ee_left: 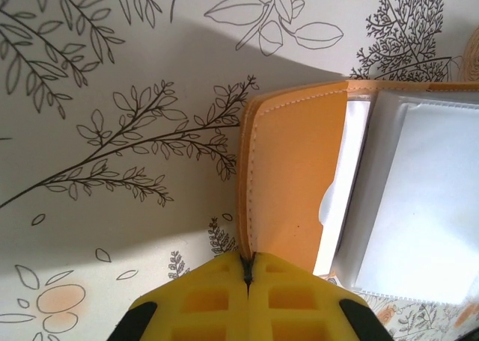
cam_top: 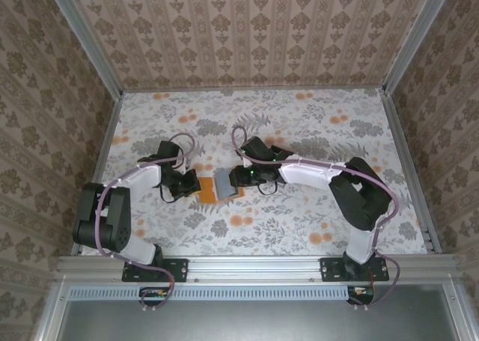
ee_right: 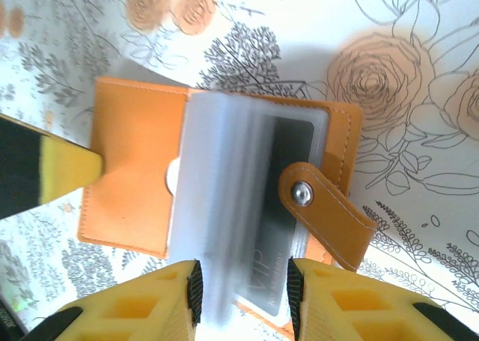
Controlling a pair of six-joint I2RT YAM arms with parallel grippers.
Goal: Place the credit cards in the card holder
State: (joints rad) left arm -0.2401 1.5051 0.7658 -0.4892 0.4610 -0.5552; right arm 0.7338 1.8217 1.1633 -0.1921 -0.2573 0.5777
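Shut left gripper [ee_left: 248,262] pins the left cover of the open orange leather card holder [ee_right: 135,184], which lies near the table's [cam_top: 299,131] middle; the half-spread right gripper [ee_right: 243,281] straddles its clear plastic sleeves [ee_right: 224,169], grip unclear.

The card holder [ee_right: 135,184] has a matt orange cover that looks like smooth leather or imitation leather, with a stitched border. Its strap [ee_right: 337,221], just beside the right gripper's fingers [ee_right: 127,311], carries a shiny metal snap stud [ee_right: 301,194]. Between those fingers lie clear plastic sleeves [ee_right: 217,169], glossy and slightly milky, one over a dark, smooth plastic card [ee_right: 292,143]. These fingers and the left gripper's fingers [ee_left: 209,303] are matt yellow, plastic by the look, with moulded hollows. Beneath them the table cover [ee_left: 112,229] is matt and flower-printed.
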